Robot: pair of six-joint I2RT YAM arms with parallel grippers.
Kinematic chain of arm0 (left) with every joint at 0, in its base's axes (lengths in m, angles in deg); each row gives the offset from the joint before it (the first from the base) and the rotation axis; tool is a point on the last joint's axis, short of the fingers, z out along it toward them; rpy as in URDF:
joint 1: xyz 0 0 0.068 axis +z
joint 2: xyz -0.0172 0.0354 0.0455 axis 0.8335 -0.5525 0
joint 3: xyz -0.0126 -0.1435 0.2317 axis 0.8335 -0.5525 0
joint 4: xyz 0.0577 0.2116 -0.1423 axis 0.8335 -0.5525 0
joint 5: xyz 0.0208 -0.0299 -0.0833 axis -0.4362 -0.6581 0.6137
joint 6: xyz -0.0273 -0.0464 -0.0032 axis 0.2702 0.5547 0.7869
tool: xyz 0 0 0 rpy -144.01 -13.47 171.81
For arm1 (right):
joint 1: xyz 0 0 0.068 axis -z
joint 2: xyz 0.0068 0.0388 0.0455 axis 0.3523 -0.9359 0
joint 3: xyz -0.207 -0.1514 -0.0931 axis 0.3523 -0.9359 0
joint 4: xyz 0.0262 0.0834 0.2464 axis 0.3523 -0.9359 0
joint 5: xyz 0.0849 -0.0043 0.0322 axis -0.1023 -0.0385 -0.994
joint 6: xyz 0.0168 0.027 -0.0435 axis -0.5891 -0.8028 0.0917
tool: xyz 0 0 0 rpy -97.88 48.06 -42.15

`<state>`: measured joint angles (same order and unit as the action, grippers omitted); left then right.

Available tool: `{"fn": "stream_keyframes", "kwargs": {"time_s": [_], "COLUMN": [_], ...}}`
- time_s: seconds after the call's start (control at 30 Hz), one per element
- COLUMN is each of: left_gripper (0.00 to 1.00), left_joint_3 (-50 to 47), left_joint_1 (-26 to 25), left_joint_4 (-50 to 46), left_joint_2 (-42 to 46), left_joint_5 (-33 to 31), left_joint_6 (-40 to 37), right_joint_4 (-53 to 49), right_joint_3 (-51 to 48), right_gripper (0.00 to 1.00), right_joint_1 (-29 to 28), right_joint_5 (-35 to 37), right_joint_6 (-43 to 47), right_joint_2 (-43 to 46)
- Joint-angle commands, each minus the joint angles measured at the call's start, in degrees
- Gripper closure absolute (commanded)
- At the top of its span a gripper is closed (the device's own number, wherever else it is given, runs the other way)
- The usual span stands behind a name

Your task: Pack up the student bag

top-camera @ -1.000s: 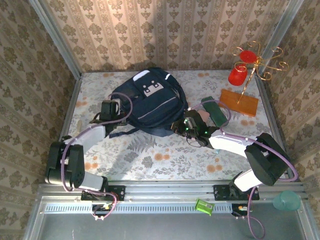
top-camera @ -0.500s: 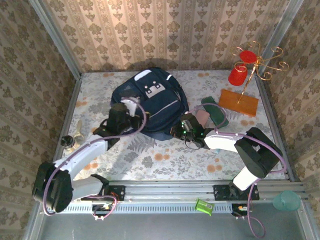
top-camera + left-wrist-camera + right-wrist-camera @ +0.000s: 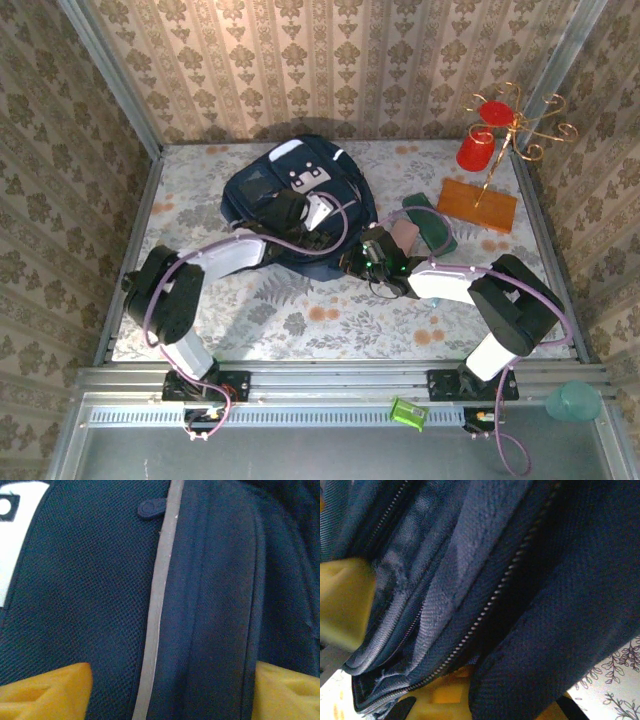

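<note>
Toward the far middle of the floral worktop (image 3: 300, 320) lies the large dark navy fabric student bag (image 3: 250, 195). Our right tool (image 3: 355, 262) is clenched on its near-right fabric by the zip teeth (image 3: 490, 605); our left tool (image 3: 165, 692), released, straddles the pale piping strip (image 3: 157, 605). We judge it should close on the small navy pull tab (image 3: 151, 507).

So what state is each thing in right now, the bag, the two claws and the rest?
student bag: lying flat, patches facing up; zip state unclear.
left claw: open, poised over the bag's front.
right claw: shut on the bag's near edge fabric.
gold stand: upright, red cup hanging on it.
orange board: lying flat by the stand.
</note>
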<state>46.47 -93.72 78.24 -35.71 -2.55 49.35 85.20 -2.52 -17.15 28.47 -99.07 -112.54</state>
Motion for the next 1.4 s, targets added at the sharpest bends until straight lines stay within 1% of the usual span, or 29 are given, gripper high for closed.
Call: {"fn": "stream_keyframes", "kwargs": {"time_s": [0.0,0.1,0.13,0.2,0.23,0.3,0.37,0.43,0.5,0.53,0.57,0.67,0.77,0.9,1.0,1.17,1.27,1.37], "left_gripper": [0.34,0.55,0.63,0.80,0.91,1.00,1.00,1.00,1.00,1.00,1.00,1.00,1.00,1.00,1.00,1.00,1.00,1.00], "left_joint_3": [3.7,3.9,3.7,3.6,3.8,2.9,0.8,-1.0,-1.7,-1.7,-1.7,-1.5,-1.7,-2.6,-2.9,-3.1,-3.2,-3.3], "left_joint_1": [0.4,0.8,1.4,3.3,4.9,8.3,12.0,14.6,15.8,16.0,16.1,16.5,16.5,16.5,16.5,16.5,16.5,16.5], "left_joint_4": [-3.0,-2.1,-1.9,-2.6,-3.2,-2.5,0.3,3.4,5.4,5.5,5.5,5.6,5.9,6.7,6.9,7.0,6.8,6.7], "left_joint_2": [-2.7,-2.7,-2.1,-0.4,0.9,3.9,7.4,10.0,11.5,11.9,12.1,12.3,12.7,13.5,13.6,13.7,13.7,13.8], "left_joint_5": [-5.1,-4.4,-3.8,-1.3,0.8,6.4,12.5,17.2,20.6,21.4,21.6,21.9,22.0,21.5,21.1,20.7,20.0,19.5], "left_joint_6": [-1.4,-2.6,-2.8,-2.5,-1.6,1.3,5.2,9.6,12.5,13.4,14.0,15.0,15.1,15.2,15.3,15.0,14.7,14.4], "right_joint_4": [3.8,4.0,4.0,2.6,0.5,-6.1,-15.6,-23.4,-29.4,-32.1,-35.0,-39.2,-38.6,-39.6,-39.7,-37.9,-38.6,-37.9], "right_joint_3": [-1.1,-1.6,-1.8,-1.9,-1.8,-1.1,0.2,1.2,2.2,3.2,4.7,8.3,10.4,15.3,18.2,22.2,24.9,25.5], "right_gripper": [1.00,1.00,0.98,0.90,0.84,0.72,0.63,0.54,0.37,0.29,0.24,0.14,0.09,0.05,0.05,0.06,0.07,0.08], "right_joint_1": [-0.8,-1.1,-1.3,-1.5,-1.5,-1.6,-1.7,-1.8,-1.4,-0.5,0.9,5.6,9.2,11.2,11.6,11.7,11.8,11.8], "right_joint_5": [-0.8,-1.2,-1.4,-1.7,-1.6,0.0,4.9,11.9,19.3,22.3,24.1,28.2,30.0,30.4,30.4,27.4,25.8,25.3], "right_joint_6": [1.0,0.9,0.8,1.3,2.3,5.8,10.6,14.2,16.8,17.5,17.7,17.5,17.9,18.4,18.6,20.1,20.1,19.9], "right_joint_2": [-0.3,-0.6,-0.6,0.0,0.9,4.1,8.7,13.5,16.5,16.6,15.9,11.6,7.3,0.7,-3.6,-9.6,-12.4,-13.4]}}
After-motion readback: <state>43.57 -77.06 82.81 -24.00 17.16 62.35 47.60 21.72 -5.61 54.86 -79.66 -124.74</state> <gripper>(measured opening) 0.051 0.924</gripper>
